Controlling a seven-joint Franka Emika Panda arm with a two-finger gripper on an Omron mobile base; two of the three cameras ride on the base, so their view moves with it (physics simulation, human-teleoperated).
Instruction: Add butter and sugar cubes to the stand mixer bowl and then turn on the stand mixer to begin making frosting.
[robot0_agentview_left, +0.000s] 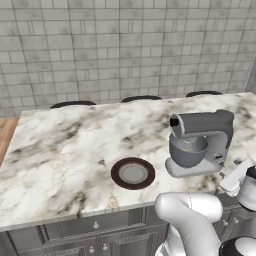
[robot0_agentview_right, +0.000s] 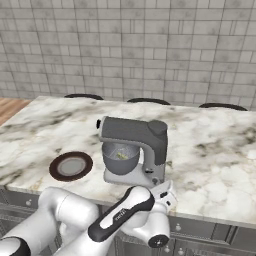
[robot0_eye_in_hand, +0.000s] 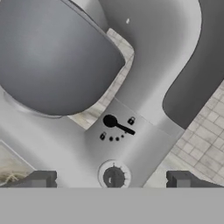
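Gripper (robot0_eye_in_hand: 112, 179) at lower centre of hand view, dark tips spread wide, empty, apparently aimed at the round dial (robot0_eye_in_hand: 113, 177) on the grey-silver stand mixer (robot0_agentview_right: 134, 150); deep grey metal bowl (robot0_agentview_left: 188, 150) centre-right under its head; dark brown round plate (robot0_agentview_left: 132, 173) beside, bare

Rendered kitchen, marble-topped counter (robot0_agentview_left: 60, 150) over grey cabinet fronts (robot0_agentview_left: 95, 235), grey tiled wall (robot0_agentview_left: 125, 45), stand mixer (robot0_agentview_left: 202, 142), brown plate (robot0_agentview_left: 132, 173)
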